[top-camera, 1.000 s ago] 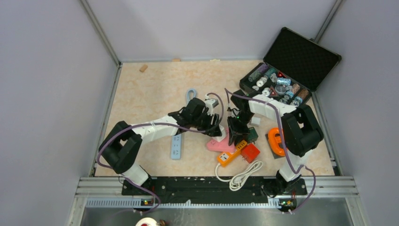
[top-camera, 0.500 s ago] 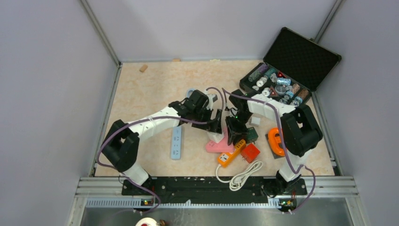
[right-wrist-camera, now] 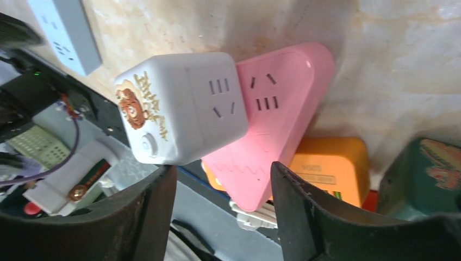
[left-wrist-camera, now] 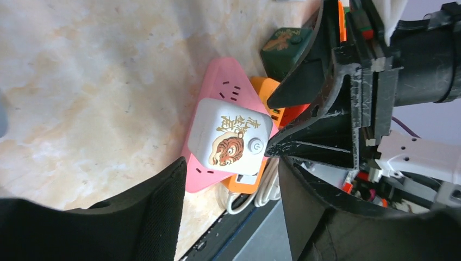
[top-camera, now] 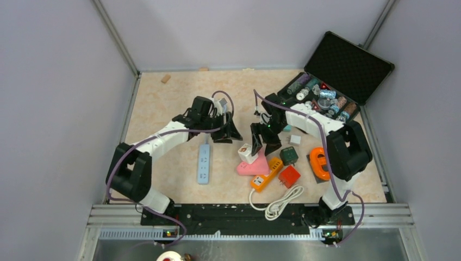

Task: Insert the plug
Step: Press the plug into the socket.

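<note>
A white cube plug with a tiger sticker (top-camera: pixel 247 153) stands on the far left part of the pink triangular power strip (top-camera: pixel 256 166). I cannot tell if its pins are seated. My left gripper (top-camera: pixel 229 134) is open and empty, to the left of the cube and apart from it. My right gripper (top-camera: pixel 261 143) is open and empty, just right of and above the cube. The left wrist view shows the cube (left-wrist-camera: pixel 231 140) on the pink strip (left-wrist-camera: pixel 217 89) beyond my left gripper (left-wrist-camera: pixel 231 217). The right wrist view shows the cube (right-wrist-camera: pixel 179 106) and the strip (right-wrist-camera: pixel 280 122) ahead of my right gripper (right-wrist-camera: pixel 223 217).
An orange power strip (top-camera: pixel 266 177) with a coiled white cable (top-camera: pixel 278 202) lies under the pink one. A green adapter (top-camera: pixel 288 156), a red adapter (top-camera: pixel 289 175), an orange tape holder (top-camera: pixel 318 163), a blue-grey strip (top-camera: pixel 204 163) and an open black case (top-camera: pixel 337 81) are around.
My left gripper has pulled back to the left. My right gripper has moved left and back. The cube stays on the pink strip.
</note>
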Motion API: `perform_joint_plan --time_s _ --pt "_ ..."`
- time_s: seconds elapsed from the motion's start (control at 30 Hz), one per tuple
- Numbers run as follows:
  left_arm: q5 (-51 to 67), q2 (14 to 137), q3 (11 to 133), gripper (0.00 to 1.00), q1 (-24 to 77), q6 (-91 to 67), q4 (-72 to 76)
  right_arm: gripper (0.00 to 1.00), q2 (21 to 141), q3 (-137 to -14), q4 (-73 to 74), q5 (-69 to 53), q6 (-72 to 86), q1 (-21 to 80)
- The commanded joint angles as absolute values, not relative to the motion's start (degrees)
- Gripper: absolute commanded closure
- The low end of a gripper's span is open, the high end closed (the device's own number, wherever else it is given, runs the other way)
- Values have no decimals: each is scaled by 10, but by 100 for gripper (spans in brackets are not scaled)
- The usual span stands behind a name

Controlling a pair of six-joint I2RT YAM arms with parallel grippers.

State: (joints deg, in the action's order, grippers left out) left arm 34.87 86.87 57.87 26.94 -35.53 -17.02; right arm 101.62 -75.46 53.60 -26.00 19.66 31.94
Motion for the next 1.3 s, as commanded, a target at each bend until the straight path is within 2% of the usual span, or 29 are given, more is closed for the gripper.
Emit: perform_joint_plan --time_s 0.0,0.07,0.13,0.23,0.33,0.5,0.77,1.17,1.27 --pt "421 895 571 37 273 -366 -127 42 1010 -769 521 -324 232 314" --pt "426 906 567 37 274 -356 -133 47 1012 -766 523 -335 235 313" --pt "429 914 559 39 278 -350 -134 56 1012 -767 536 -329 231 313" --pt "428 933 554 48 290 -341 -136 62 1009 -768 560 -303 213 313" --pt "414 952 562 52 303 -323 -156 62 1004 -760 583 -265 190 314" --pt "393 974 559 55 313 -304 -177 47 983 -731 592 -230 178 314" --pt "377 979 552 58 325 -292 -190 47 991 -689 585 -249 176 314" --pt "321 1003 554 62 378 -258 -239 86 1026 -625 544 -221 190 316" --pt "306 1009 554 63 395 -251 -250 90 1034 -618 538 -210 192 316"
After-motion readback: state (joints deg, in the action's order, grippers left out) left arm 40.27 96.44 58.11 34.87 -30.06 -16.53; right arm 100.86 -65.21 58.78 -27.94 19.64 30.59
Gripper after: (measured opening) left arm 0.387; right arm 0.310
